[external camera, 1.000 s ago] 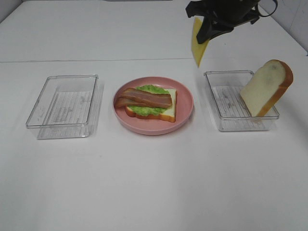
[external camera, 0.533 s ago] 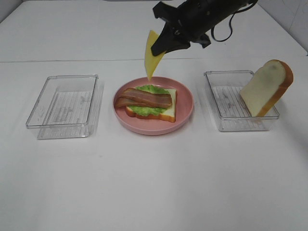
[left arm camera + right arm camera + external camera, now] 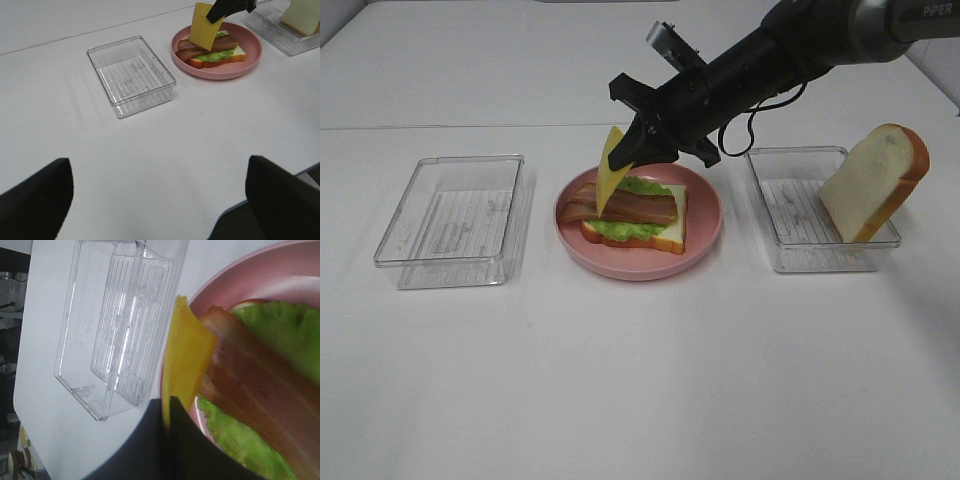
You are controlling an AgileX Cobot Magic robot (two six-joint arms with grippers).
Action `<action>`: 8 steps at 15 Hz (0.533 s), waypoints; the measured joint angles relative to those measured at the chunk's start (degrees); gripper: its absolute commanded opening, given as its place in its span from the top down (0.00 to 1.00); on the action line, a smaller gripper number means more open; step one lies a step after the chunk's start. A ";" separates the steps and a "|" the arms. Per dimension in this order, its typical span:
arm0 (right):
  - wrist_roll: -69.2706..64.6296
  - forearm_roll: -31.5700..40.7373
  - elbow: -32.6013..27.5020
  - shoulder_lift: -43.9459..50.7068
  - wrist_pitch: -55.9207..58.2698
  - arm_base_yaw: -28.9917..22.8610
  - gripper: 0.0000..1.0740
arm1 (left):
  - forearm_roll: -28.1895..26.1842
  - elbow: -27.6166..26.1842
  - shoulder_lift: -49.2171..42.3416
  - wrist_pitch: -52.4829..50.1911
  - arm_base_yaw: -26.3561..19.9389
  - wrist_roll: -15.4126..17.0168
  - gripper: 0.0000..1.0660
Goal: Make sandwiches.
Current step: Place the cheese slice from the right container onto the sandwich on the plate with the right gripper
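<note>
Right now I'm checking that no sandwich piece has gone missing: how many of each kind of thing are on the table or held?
Bread slices: 2, one on the plate, one in the right tray
Lettuce leaf: 1
Bacon strips: 2
Cheese slice: 1, in the right gripper
Pink plate: 1
Clear trays: 2
Total: 9

My right arm (image 3: 790, 45): black, entering from the far right of the overhead view, stretched across the middle and angled downward; a cable loops beneath its wrist; my right gripper (image 3: 638, 150): jaws pressed together, pinching the cheese slice (image 3: 610, 172) by one edge, the slice hanging on a tilt below the fingertips; my left gripper (image 3: 160, 200): seen only in its own wrist view; two dark fingers (image 3: 285, 200) standing far apart at the edges of that view, nothing between them, raised off the table.
</note>
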State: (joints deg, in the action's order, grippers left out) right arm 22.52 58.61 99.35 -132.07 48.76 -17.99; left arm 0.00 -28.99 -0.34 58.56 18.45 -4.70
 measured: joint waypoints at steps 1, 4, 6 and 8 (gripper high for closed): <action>0.00 0.63 0.00 -0.29 0.00 0.00 1.00 | 0.00 0.00 0.00 0.00 0.00 0.00 0.18; 0.06 2.29 0.00 -0.86 -0.69 0.00 1.00 | 0.00 0.00 0.00 0.00 0.00 0.00 0.18; -2.12 -2.46 0.00 -0.86 -2.64 0.00 1.00 | 0.00 0.00 0.00 0.00 0.00 0.00 0.18; -6.02 -8.94 0.00 -0.86 -3.44 0.00 1.00 | 0.00 0.00 0.00 0.00 0.00 0.00 0.18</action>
State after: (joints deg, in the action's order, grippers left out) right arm 16.50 49.68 99.35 -132.93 45.32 -17.99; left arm 0.00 -28.99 -0.34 58.56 18.45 -4.70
